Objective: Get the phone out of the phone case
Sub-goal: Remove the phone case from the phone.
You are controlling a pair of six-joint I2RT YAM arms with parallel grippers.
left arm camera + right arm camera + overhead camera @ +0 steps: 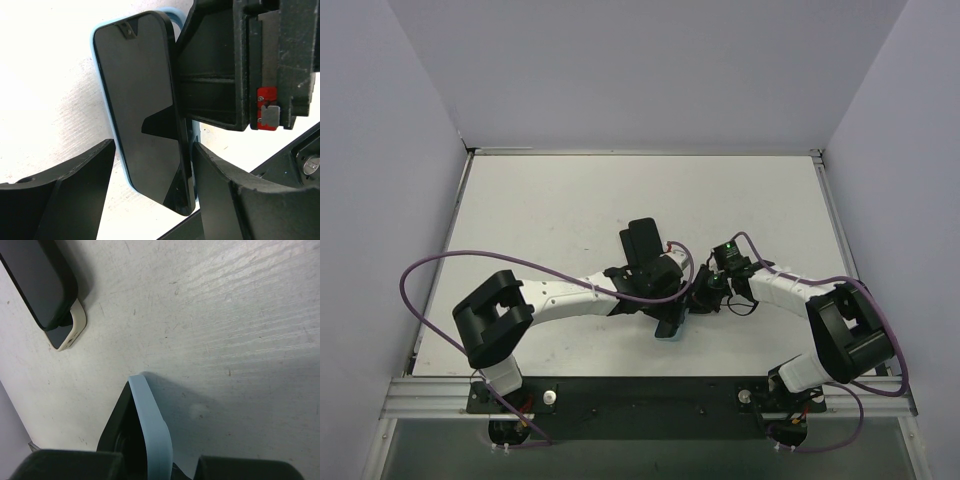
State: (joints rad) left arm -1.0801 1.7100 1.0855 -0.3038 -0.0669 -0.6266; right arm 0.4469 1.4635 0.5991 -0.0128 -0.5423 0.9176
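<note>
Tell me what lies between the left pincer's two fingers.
The left wrist view shows the phone, screen up in its light blue case, between the fingers of the left pincer. Bare table separates it from one finger; the other sits close beside the case.

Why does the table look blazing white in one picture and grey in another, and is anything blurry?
Left wrist view: the table is washed out to white, while the screen of the phone stays dark and mirrors black shapes. Right wrist view: grey table with sharp scratches, but the blue case rim up close is soft and casts a shadow. Top view: even light, faint shadows.
</note>
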